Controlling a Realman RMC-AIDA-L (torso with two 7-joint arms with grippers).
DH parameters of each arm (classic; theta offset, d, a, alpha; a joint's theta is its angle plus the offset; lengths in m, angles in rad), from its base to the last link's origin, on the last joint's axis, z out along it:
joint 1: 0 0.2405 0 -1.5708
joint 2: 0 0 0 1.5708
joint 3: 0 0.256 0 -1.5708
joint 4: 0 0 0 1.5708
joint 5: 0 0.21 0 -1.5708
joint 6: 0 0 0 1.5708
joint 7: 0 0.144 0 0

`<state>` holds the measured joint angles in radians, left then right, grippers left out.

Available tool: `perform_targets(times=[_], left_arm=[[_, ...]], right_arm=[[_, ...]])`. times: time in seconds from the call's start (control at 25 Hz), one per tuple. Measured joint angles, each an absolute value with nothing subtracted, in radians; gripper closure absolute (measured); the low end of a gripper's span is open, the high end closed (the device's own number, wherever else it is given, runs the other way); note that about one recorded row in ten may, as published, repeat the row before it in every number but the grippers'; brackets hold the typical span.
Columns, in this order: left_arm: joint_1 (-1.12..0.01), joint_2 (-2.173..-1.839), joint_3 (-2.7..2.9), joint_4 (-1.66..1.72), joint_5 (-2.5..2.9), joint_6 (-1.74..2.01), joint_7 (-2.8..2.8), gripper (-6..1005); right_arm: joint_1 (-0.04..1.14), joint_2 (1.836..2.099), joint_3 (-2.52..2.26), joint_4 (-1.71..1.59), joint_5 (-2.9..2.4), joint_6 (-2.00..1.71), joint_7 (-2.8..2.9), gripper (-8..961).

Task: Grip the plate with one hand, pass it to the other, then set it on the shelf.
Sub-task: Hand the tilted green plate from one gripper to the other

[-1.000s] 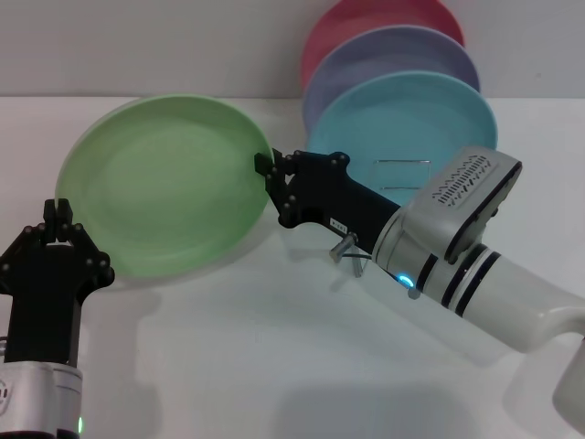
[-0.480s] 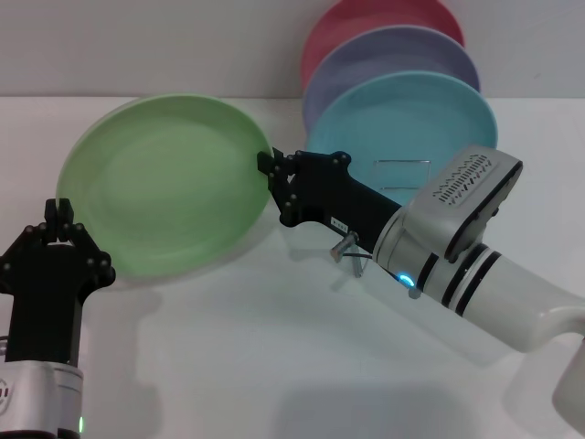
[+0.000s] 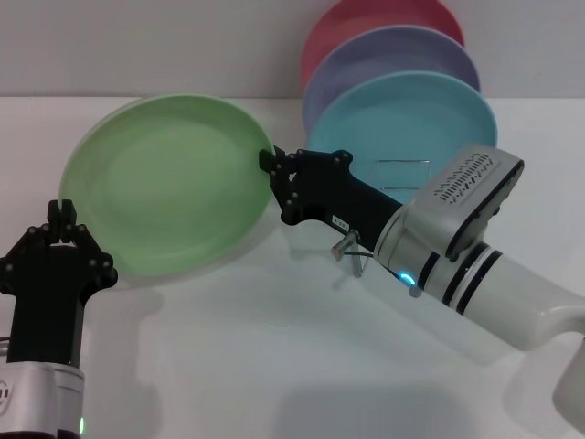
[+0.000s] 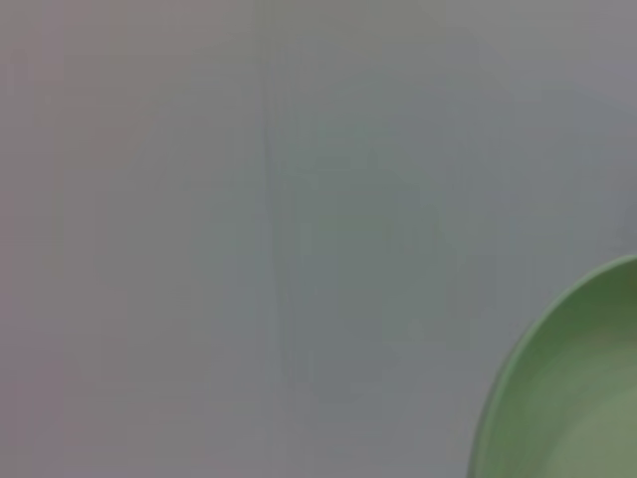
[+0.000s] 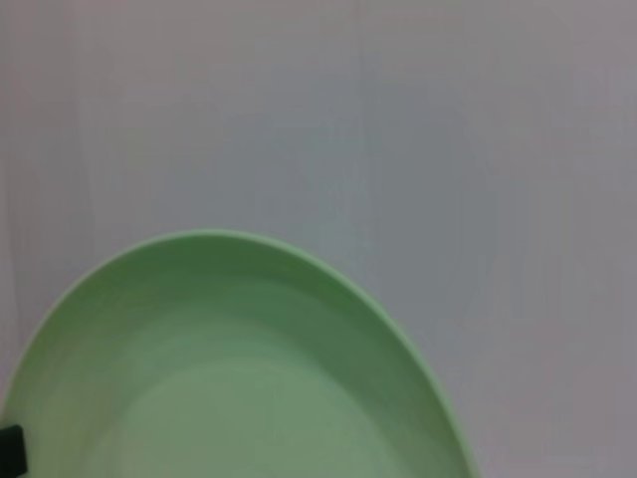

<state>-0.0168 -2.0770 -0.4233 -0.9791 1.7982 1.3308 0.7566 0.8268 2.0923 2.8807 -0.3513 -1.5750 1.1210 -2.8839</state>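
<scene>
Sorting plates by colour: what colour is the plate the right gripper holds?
Light green plate, clearest in the head view.

1. Four plates: one light green plate [image 3: 169,183], one turquoise plate [image 3: 402,123], one lavender plate [image 3: 388,57], one pink plate [image 3: 379,18].
2. One wire plate rack [image 3: 402,174], mostly hidden.
3. Two black claws: left claw [image 3: 62,219], right claw [image 3: 271,165].
4. One white surface [image 3: 274,347].

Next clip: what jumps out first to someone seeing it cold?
The big light green plate, tilted up off the white table with the right gripper clamped on its right rim. The left gripper sits at its lower left edge. Behind stand turquoise, lavender and pink plates.
</scene>
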Motion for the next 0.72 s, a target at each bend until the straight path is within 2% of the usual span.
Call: perform_targets(times=[0.32,0.72], left_arm=[[-0.019,-2.071,-0.423,-0.976,1.805,1.329,0.74,957],[-0.025,-2.068,-0.423,-0.97,1.821,1.33,0.726,866]], right_arm=[[0.826,2.092,2.881,-0.347,-1.568,1.127,-2.884,932],[0.824,2.092,2.881,-0.347,-1.56,1.127,-2.884,934]])
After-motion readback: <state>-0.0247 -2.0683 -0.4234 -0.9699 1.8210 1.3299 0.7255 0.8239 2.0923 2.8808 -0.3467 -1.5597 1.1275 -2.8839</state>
